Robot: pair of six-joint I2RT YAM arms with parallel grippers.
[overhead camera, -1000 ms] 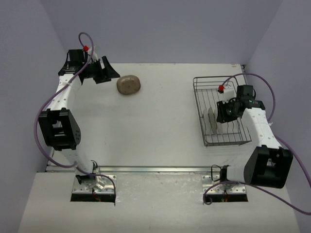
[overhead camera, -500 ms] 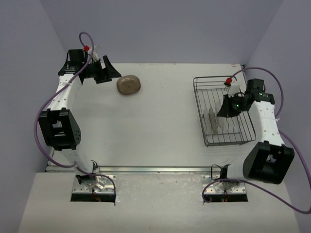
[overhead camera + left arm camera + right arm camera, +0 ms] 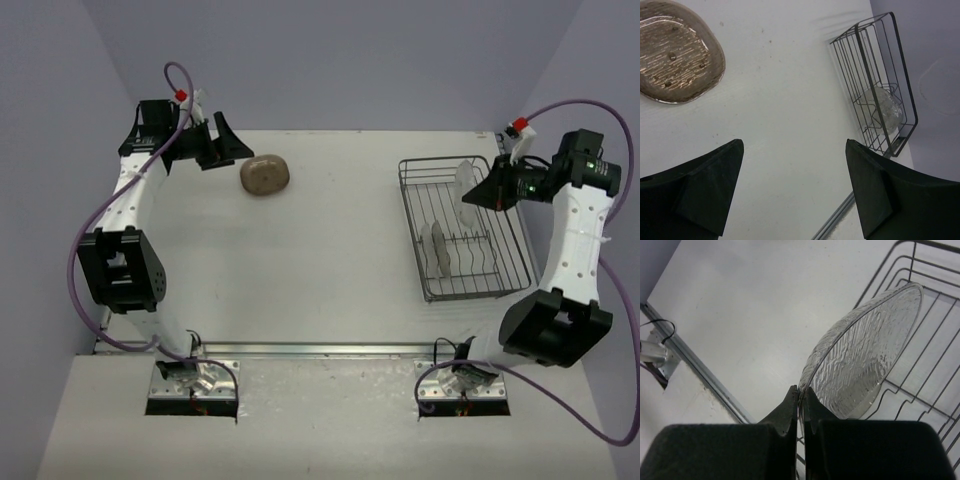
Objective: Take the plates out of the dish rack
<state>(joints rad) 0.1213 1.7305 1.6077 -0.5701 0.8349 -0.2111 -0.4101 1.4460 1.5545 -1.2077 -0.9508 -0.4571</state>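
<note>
Spanning the view, the table (image 3: 330, 260) carries the rack (image 3: 470, 296) on its right side. Other plates (image 3: 436, 250) stand on edge among the rack's tines. The right fingers (image 3: 788, 410) are clamped on the rim of a clear plate (image 3: 865, 355), held tilted over the rack. A tan plate (image 3: 265, 175) lies flat at the far left, near the left fingers (image 3: 715, 185), which are spread wide apart above the table.

Tan plate (image 3: 676, 52) cut off at left wrist view's top-left corner; dish rack (image 3: 932, 347) runs past right wrist view's right edge.
</note>
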